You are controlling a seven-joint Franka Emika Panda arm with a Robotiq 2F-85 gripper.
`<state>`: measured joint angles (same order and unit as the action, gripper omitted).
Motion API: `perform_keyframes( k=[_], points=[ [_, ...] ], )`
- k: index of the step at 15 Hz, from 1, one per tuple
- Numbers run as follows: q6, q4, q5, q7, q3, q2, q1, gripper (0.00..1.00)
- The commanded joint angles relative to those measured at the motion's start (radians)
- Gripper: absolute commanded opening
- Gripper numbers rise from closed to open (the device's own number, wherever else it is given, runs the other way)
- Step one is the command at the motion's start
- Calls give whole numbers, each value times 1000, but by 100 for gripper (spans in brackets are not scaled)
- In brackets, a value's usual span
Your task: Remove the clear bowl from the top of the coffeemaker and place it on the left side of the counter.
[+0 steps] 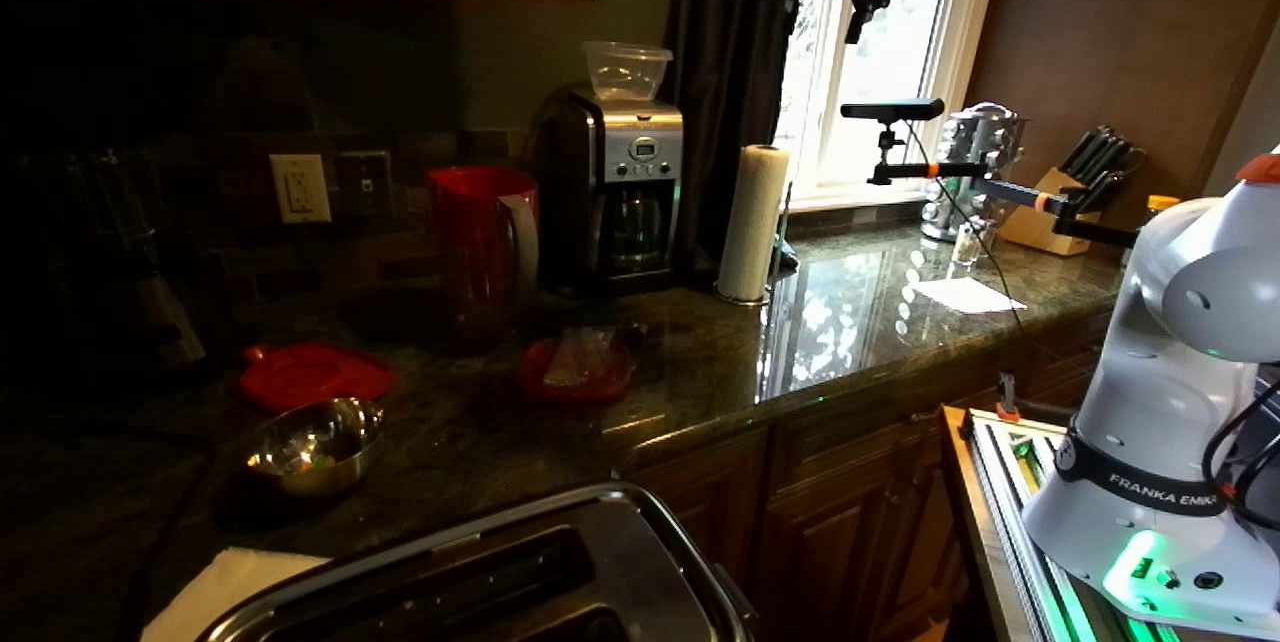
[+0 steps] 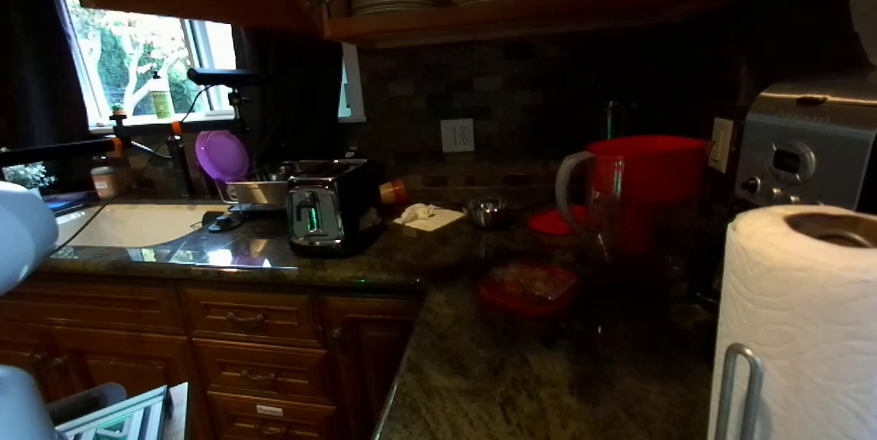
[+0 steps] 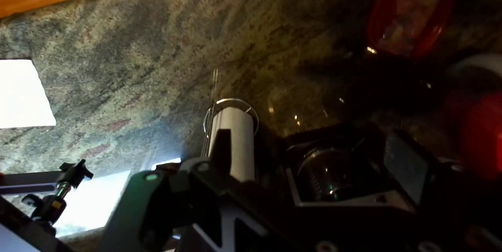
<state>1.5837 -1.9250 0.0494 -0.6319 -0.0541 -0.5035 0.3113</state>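
The clear bowl [image 1: 627,72] sits upright on top of the coffeemaker [image 1: 643,144] in an exterior view. Part of the bowl [image 2: 865,5] shows at the right edge in an exterior view, above the coffeemaker [image 2: 808,142]. My gripper [image 1: 824,27] is open and empty, in front of the window, higher than the bowl and apart from it. In the wrist view the open fingers [image 3: 313,150] frame the coffeemaker's dark carafe [image 3: 327,175] far below. The bowl is not visible in the wrist view. The dark counter [image 1: 690,347] runs below.
A paper towel roll [image 1: 753,222] stands beside the coffeemaker, and a red pitcher [image 1: 485,232] on its other side. A red dish [image 1: 577,369], a red lid [image 1: 318,374], a metal bowl [image 1: 318,447] and a toaster [image 1: 480,572] are on the counter. An open cabinet [image 2: 548,27] hangs above.
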Motion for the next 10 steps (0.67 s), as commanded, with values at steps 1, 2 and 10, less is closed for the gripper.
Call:
perform_keyframes(
  k=[1,2,10],
  points=[
    [1,37,7,-39,-19,28,-7,100],
    [1,64,8,-66,-23,50,-3,100],
    [226,130,-75,-345,-86,158,21,100]
  ],
)
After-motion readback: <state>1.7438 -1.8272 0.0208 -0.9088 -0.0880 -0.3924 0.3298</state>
